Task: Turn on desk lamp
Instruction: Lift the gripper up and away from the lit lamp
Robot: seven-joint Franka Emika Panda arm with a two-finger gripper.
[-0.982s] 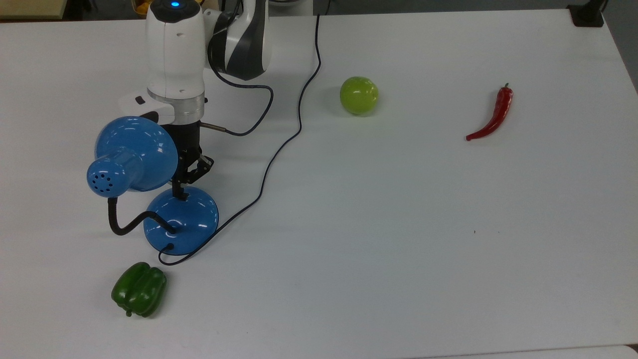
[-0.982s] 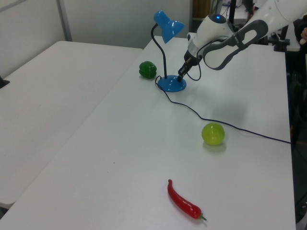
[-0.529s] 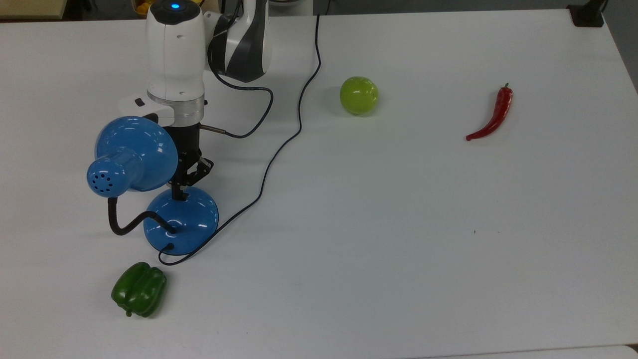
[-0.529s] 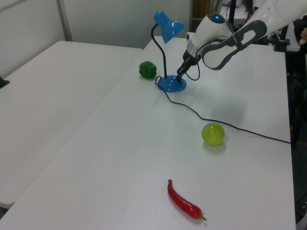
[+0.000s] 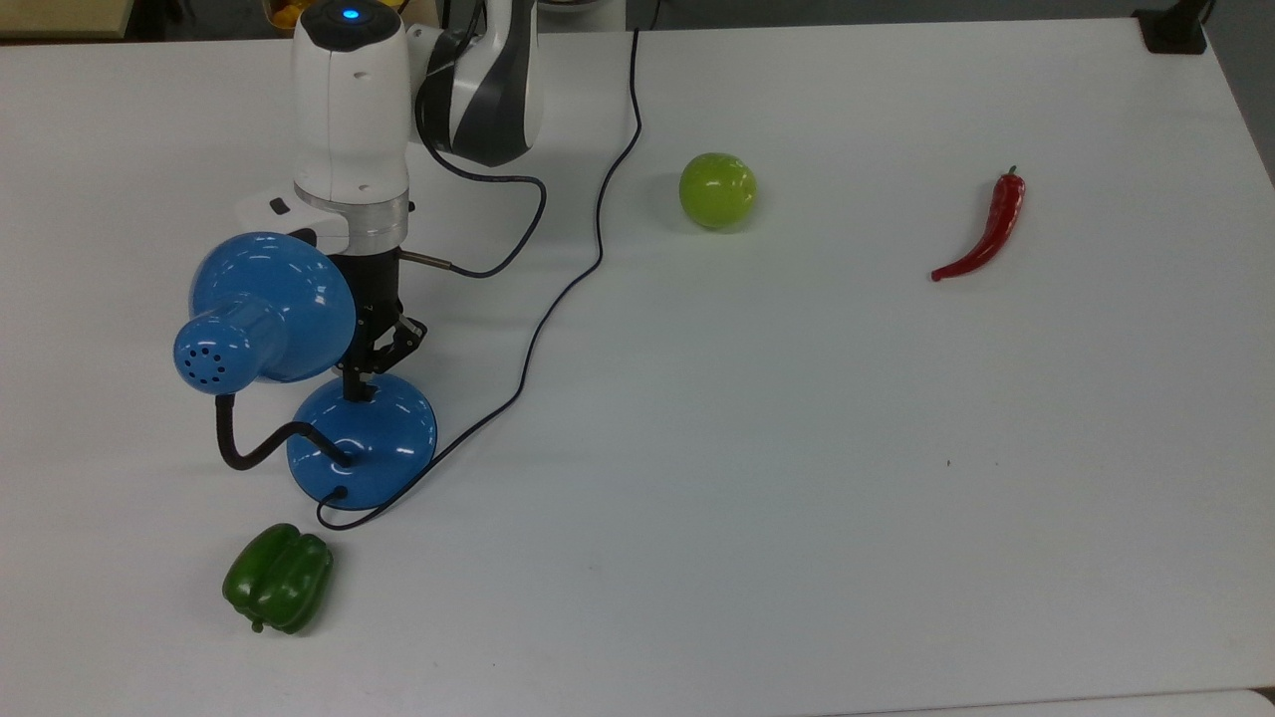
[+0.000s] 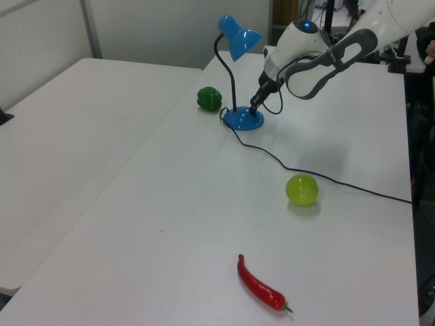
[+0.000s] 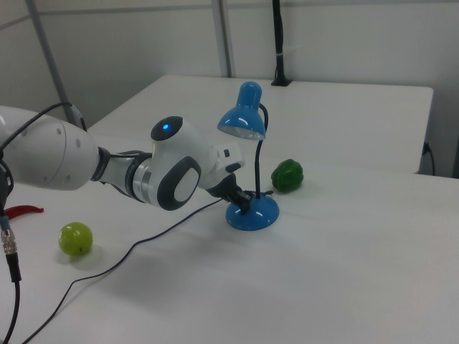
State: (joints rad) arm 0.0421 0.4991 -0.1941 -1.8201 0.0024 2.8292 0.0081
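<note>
Gripper [image 5: 356, 383] tip on desk lamp [image 5: 362, 441] base, left of top view, fingers apparently together | step: pressing switch | next: firm downward push; shade looks unlit

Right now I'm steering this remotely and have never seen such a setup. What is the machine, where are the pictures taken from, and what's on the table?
The white machine is a robot arm. Its pincer sits at the switch on the blue lamp's base and holds nothing. One picture looks down from above; two look across from the sides. On the white table lie a green bell pepper beside the lamp, a green apple, a red chili and the lamp's black cord.
</note>
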